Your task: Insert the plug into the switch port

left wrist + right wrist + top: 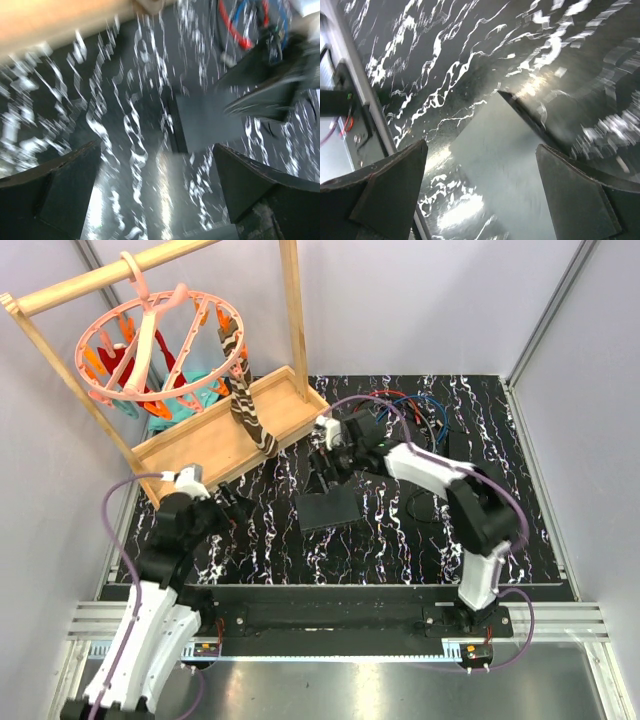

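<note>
Black white-veined marble tabletop (400, 540), wooden drying rack (230, 430) at 10 o'clock. Left gripper (156, 150) jaws apart, empty, at 9 o'clock of flat matte black rectangular switch box (328, 508) lying centre-table. Right gripper (481, 145) jaws apart, empty, over box's 12 o'clock edge. Red and blue cables (415, 408) at 1 o'clock; plug not discernible. Box probably light, rigid, slick: pin flat top. Grasp plug by stiff body, not cord.

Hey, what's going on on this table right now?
Two robot arms are working over a black marbled table. The right gripper hovers open over the flat black box, holding nothing. The left gripper is also open and empty, off to the box's left. The coloured cables lie behind; no plug is in hand yet.
</note>
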Controlling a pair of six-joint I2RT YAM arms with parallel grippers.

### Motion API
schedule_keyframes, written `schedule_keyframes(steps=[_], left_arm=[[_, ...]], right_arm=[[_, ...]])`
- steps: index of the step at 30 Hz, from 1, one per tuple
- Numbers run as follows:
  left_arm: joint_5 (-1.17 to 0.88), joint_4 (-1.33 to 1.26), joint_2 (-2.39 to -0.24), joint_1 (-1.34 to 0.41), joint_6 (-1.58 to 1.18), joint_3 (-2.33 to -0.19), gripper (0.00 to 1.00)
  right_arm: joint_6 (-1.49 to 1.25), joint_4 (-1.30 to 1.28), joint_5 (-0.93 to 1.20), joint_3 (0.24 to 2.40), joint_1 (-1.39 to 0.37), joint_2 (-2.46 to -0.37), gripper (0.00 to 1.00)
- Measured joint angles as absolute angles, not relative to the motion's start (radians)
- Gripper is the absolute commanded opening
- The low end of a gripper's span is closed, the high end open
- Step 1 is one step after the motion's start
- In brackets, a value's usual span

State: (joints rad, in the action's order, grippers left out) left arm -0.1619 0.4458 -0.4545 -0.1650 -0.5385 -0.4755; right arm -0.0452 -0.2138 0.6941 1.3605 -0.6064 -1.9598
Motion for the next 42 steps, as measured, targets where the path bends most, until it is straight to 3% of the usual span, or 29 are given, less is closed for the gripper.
schedule_keyframes(steps=[7,11,16,27,42], left_arm=[[-0.231,0.336,-0.711,-0.287,-0.665,-0.466,0.99],[-0.202,0.237,-0.791,-0.406,-0.722,-0.462,0.99],[-0.152,0.105,-0.930,-0.513,-0.765,-0.462,0.99],[-0.117,-0.114,-1.232,-0.579,-0.809,-0.462,0.99],[-0.121,-0.268,-1.235,-0.584,-0.870,-0.340,0.99]], right_arm=[[-0.187,-0.184,0.426,1.130,-0.577,-1.589,1.00],[-0.303,-0.168,0.338,1.000,-0.552,-1.538,1.00],[-0.398,-0.164,0.299,0.916,-0.550,-1.572,0.98],[-0.483,-0.065,0.309,0.963,-0.547,-1.760,0.92],[-0.459,-0.026,0.495,1.212,-0.548,-1.984,0.90]])
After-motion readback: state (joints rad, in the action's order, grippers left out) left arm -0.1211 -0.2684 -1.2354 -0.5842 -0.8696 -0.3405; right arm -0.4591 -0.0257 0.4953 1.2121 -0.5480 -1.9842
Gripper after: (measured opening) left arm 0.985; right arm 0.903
